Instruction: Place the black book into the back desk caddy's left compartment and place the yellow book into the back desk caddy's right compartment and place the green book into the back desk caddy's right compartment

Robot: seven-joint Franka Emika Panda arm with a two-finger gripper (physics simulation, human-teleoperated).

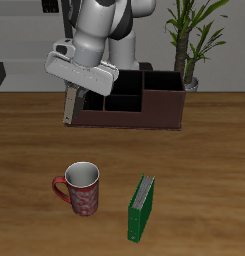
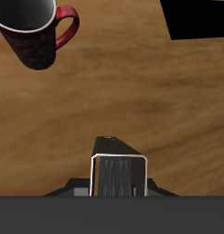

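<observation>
My gripper (image 1: pixel 70 93) is shut on a small dark book with a pale page edge, the black book (image 1: pixel 69 108). It hangs upright just outside the end of the back desk caddy (image 1: pixel 144 112) where the left compartment (image 1: pixel 92 97) lies, near the caddy's front corner. In the wrist view the black book (image 2: pixel 118 146) fills the gripper (image 2: pixel 118 179), above bare wood. The green book (image 1: pixel 141 208) stands upright near the table's front edge. A dark slab (image 2: pixel 197 18) shows at the edge of the wrist view. The right compartment (image 1: pixel 164 88) is open on top. The yellow book is out of view.
A red patterned mug (image 1: pixel 82 188) (image 2: pixel 33 31) stands beside the green book, toward the table's front. A potted plant (image 1: pixel 189 45) rises behind the caddy's far end. The robot's arm (image 1: pixel 99 30) leans over the caddy.
</observation>
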